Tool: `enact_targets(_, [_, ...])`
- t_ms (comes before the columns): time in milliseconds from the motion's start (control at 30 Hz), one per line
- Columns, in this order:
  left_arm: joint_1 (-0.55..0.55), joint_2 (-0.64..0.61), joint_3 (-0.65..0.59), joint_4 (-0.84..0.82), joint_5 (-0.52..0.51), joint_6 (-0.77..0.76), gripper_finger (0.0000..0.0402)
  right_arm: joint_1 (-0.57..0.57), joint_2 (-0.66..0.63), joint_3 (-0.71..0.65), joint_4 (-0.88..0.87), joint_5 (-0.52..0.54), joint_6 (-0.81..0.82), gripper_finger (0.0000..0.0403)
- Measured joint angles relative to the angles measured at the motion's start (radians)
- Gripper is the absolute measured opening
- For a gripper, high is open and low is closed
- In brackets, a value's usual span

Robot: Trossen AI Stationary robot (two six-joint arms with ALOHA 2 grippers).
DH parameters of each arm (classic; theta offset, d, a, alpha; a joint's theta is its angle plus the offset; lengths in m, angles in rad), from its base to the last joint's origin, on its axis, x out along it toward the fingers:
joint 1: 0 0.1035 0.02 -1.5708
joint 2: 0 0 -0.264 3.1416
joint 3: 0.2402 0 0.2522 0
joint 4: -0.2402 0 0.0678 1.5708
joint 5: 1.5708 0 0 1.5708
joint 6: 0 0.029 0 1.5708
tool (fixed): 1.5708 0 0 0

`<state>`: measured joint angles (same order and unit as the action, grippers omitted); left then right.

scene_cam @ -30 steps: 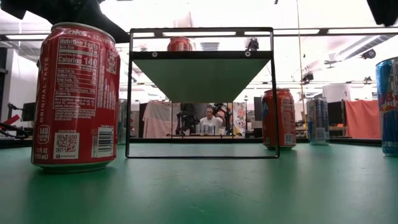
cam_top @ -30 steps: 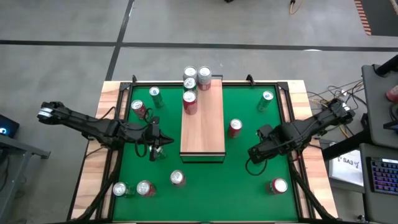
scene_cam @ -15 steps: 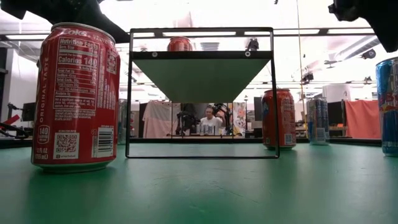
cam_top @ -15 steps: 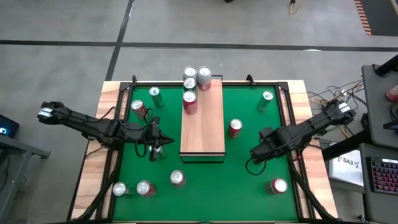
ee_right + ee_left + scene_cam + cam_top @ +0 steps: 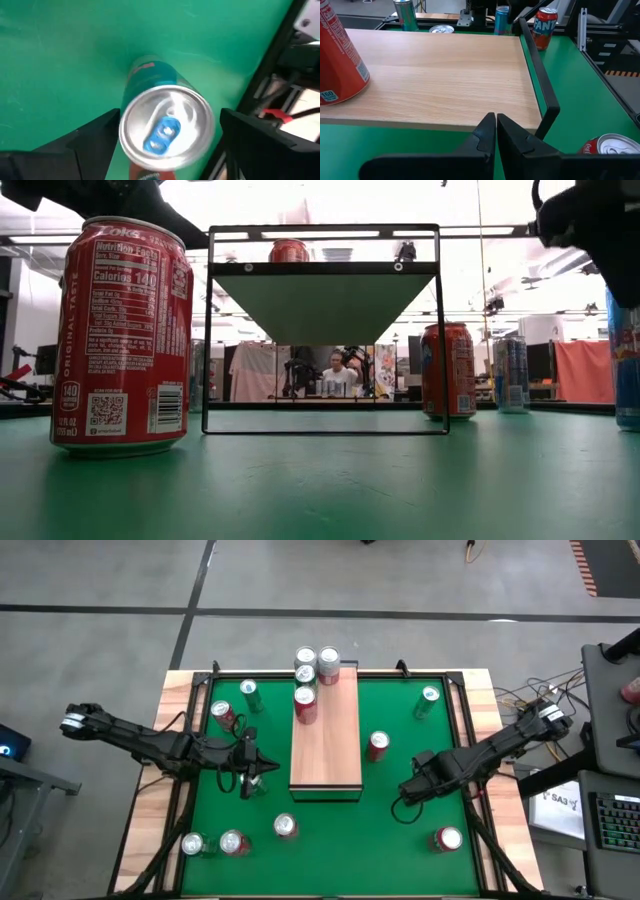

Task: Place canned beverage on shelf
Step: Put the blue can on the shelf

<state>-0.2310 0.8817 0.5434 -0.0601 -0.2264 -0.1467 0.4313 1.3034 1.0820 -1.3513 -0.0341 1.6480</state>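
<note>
Right gripper (image 5: 165,145) spread wide above a teal can (image 5: 167,127) standing upright on the green mat, right of the shelf (image 5: 326,740); fingers flank its top, not gripping it. Left gripper (image 5: 496,131) is shut and empty, parked just left of the shelf's near end. Four cans stand on the shelf's far end.

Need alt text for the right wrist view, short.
Looking down on the silver top of a teal can with a blue pull tab, standing on the green table. The right gripper has its two dark fingers spread open on either side of the can, apparently not touching it.
</note>
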Motion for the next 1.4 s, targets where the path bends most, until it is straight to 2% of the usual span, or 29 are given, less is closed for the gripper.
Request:
enact_targets(167, [0.000, 0.000, 0.000, 0.000, 0.000, 0.000, 0.0000, 0.000, 0.000, -0.067, 0.086, 0.008, 0.030, 0.0312])
enact_targets(367, [0.000, 0.000, 0.000, 0.000, 0.000, 0.004, 0.0000, 0.000, 0.000, -0.095, 0.106, 0.011, 0.060, 0.0226])
enact_targets(533, [0.000, 0.000, 0.000, 0.001, 0.000, 0.008, 0.0000, 0.000, 0.001, -0.039, 0.092, 0.041, 0.043, 0.0226])
enact_targets(633, [0.000, 0.000, 0.000, 0.017, 0.000, 0.016, 0.0000, 0.001, 0.002, 0.058, 0.017, 0.158, 0.042, 0.0226])
enact_targets(767, [0.000, 0.000, 0.000, 0.048, 0.000, 0.039, 0.0000, 0.001, 0.006, 0.217, -0.121, 0.391, 0.032, 0.0226])
enact_targets(833, [0.000, 0.000, 0.000, 0.075, 0.000, 0.042, 0.0000, 0.005, 0.006, 0.298, -0.131, 0.523, -0.002, 0.0226])
enact_targets(967, [0.000, 0.000, 0.000, 0.119, 0.000, 0.055, 0.0000, 0.005, 0.010, 0.430, -0.096, 0.755, -0.161, 0.0226])
enact_targets(1067, [0.000, 0.000, 0.000, 0.148, 0.000, 0.078, 0.0000, 0.005, 0.023, 0.486, 0.045, 0.891, -0.385, 0.0226])
enact_targets(1233, [0.000, 0.000, 0.000, 0.248, 0.000, 0.137, 0.0001, 0.005, 0.066, 0.493, 0.466, 0.910, -0.842, 0.0226])
enact_targets(1300, [0.000, 0.000, 0.000, 0.298, 0.001, 0.163, 0.0009, 0.005, 0.086, 0.493, 0.583, 0.896, -0.957, 0.0226])
enact_targets(1400, [-0.001, 0.000, 0.000, 0.344, 0.028, 0.208, 0.0034, 0.005, 0.120, 0.504, 0.663, 0.891, -1.044, 0.0226])
